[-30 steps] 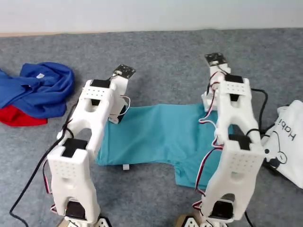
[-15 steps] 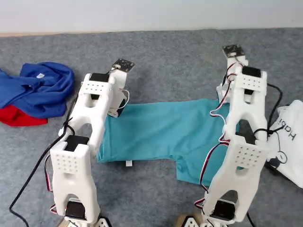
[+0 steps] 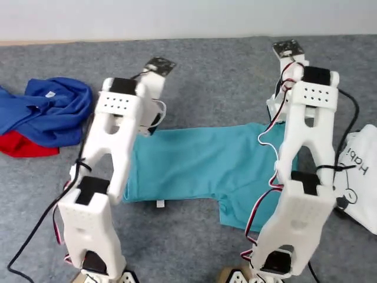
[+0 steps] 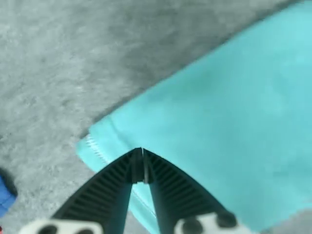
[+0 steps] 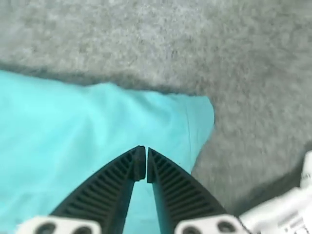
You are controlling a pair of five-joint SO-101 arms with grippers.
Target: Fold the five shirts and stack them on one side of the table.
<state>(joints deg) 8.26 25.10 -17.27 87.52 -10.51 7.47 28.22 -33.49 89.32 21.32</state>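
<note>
A teal shirt (image 3: 200, 162) lies spread flat on the grey table (image 3: 212, 71) between the two arms, with a sleeve sticking out toward the near right. My left gripper (image 4: 139, 168) is shut, its tips just above the shirt (image 4: 234, 107) near the far left hem corner. My right gripper (image 5: 142, 165) is shut too, over the shirt (image 5: 73, 122) close to its far right corner. No cloth looks pinched or lifted in either wrist view.
A crumpled blue shirt (image 3: 50, 112) lies on a red one (image 3: 23, 144) at the far left. A white printed shirt (image 3: 359, 177) sits at the right edge. Bare grey table stretches behind the teal shirt.
The right arm swung right and pulled the teal shirt's far right corner outward. Both arms then rose while the shirt stayed put.
</note>
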